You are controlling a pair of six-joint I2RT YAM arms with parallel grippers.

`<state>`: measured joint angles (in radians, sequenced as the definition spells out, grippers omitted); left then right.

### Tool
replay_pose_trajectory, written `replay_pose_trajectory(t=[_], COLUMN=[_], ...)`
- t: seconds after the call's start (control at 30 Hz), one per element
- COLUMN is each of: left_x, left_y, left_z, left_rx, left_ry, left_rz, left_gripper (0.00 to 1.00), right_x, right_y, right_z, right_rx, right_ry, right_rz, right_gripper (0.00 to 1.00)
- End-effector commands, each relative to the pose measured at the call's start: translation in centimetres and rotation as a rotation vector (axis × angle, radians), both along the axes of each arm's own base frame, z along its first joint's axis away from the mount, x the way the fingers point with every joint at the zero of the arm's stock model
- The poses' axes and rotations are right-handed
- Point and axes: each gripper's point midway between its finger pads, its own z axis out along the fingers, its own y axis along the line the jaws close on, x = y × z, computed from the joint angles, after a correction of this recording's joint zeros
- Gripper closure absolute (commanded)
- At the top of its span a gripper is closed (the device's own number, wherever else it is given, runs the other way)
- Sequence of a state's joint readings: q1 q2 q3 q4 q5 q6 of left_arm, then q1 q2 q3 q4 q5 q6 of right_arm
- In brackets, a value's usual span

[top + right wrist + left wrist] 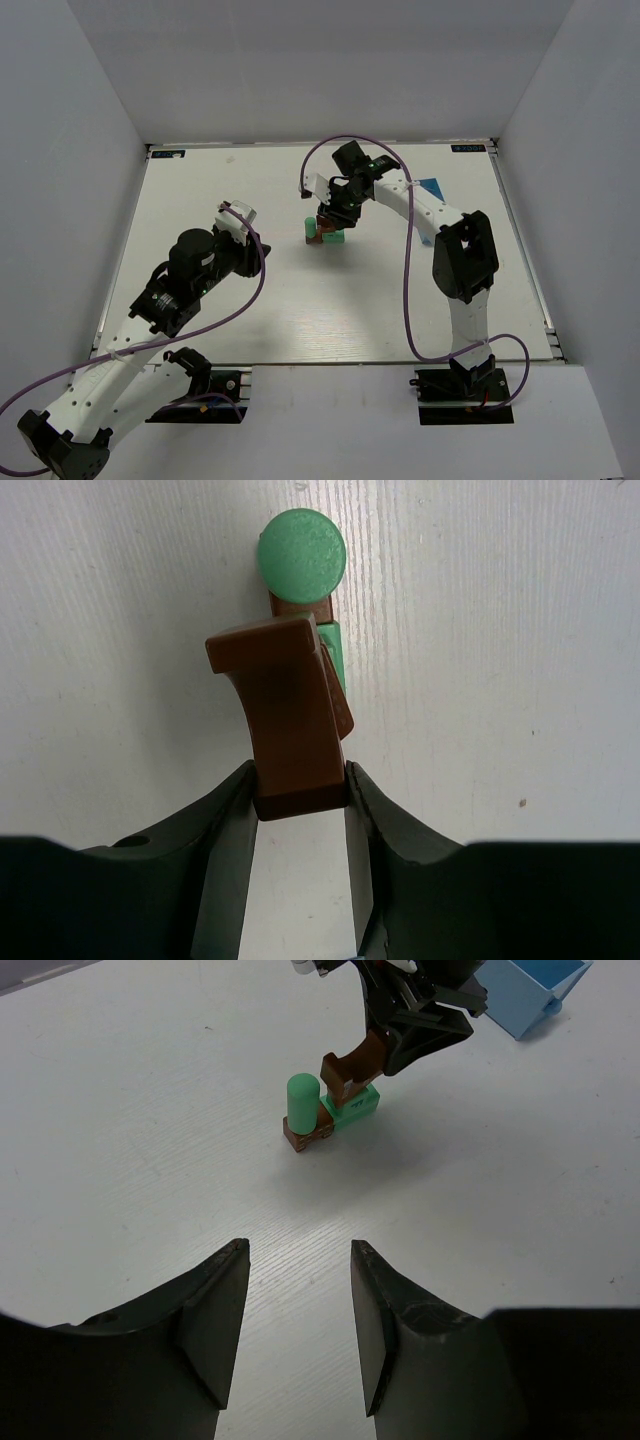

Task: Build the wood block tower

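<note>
A small tower point(320, 234) stands mid-table: a flat brown base block point(305, 1138), a mint-green cylinder point(302, 1101) upright on its left end, and a green rectangular block point(352, 1110) at its right. My right gripper point(298, 785) is shut on a curved reddish-brown arch block point(290, 715) and holds it just above the green block, beside the cylinder point(302, 551). It also shows in the left wrist view point(352, 1066). My left gripper point(298, 1260) is open and empty, well short of the tower over bare table.
A small blue open-topped box point(530, 995) sits behind and right of the tower, partly hidden by the right arm in the top view point(432, 186). White table with grey walls on three sides.
</note>
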<state>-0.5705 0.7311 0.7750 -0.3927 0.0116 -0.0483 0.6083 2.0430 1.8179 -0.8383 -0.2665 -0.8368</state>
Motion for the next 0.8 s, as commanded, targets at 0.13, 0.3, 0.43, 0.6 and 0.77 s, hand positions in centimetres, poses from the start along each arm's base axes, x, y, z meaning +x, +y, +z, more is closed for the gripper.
replay_pose_trajectory(t=[0.13,0.3,0.43,0.6,0.77], left_x=[-0.09,-0.09,-0.09,-0.09,-0.09], left_y=[0.28,0.28,0.28,0.28,0.28], left_z=[0.06,0.06,0.06,0.06,0.06], left_rx=[-0.002,-0.002,-0.002,-0.002,-0.002], left_ry=[-0.005,-0.005,-0.005,-0.005,-0.005], left_rz=[0.007,0.007,0.007,0.007,0.007], left_gripper=[0.45,0.45,0.45,0.45,0.45], right_x=[0.66,0.65,0.65,0.6,0.63], right_y=[0.23,0.19,0.21,0.17,0.12], right_z=[1.19,1.17,1.09,1.05,1.19], right_rx=[0.021,0.023,0.02,0.02,0.026], right_ry=[-0.016,-0.015,-0.018,-0.018,-0.019], right_rz=[-0.017,-0.016,-0.013,-0.013,-0.015], right_gripper=[0.75,0.58,0.4,0.1,0.1])
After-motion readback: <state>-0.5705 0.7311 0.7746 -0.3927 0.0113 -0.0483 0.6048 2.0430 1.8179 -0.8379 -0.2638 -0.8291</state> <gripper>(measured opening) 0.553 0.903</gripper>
